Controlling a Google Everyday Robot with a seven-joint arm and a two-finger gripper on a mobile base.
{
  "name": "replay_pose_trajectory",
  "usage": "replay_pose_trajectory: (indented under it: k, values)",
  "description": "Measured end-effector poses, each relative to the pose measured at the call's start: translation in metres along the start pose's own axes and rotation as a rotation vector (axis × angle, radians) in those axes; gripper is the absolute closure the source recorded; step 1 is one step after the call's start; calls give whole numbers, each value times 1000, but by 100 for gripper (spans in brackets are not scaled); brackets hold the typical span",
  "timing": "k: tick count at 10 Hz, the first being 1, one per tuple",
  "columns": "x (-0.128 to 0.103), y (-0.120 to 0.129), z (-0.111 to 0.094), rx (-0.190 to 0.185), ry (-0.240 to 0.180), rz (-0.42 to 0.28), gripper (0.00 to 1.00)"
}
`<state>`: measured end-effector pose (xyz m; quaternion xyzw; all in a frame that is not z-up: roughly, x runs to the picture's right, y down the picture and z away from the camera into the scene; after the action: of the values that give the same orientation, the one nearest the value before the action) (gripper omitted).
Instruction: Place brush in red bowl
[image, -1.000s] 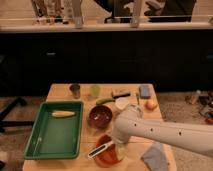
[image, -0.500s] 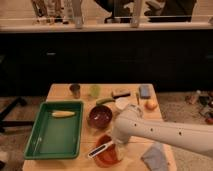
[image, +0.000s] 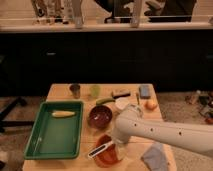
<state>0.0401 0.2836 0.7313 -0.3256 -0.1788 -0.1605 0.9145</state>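
Note:
The red bowl (image: 106, 156) sits at the table's near edge, partly covered by my arm. The brush (image: 100, 149), whitish with a darker strip along it, lies slanted across the bowl's left rim, its lower end sticking out to the left. My gripper (image: 118, 143) is at the end of the white arm, right over the bowl at the brush's upper end. The arm comes in from the right and hides the bowl's right side.
A green tray (image: 55, 133) with a corn cob (image: 63, 114) is at the left. A maroon bowl (image: 100, 117) is just behind the red bowl. Farther back: a metal cup (image: 75, 90), green cup (image: 95, 91), dark block (image: 120, 93), blue sponge (image: 144, 91), white bowl (image: 121, 103), orange fruit (image: 150, 104). A grey cloth (image: 155, 156) is at right.

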Motion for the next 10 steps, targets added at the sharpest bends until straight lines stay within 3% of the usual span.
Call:
replay_pose_trajectory:
  k: [5,10]
  values:
    - [1,-3,-22,46,-24,-10,20]
    - [22,-14,-15,44,-27,23,20]
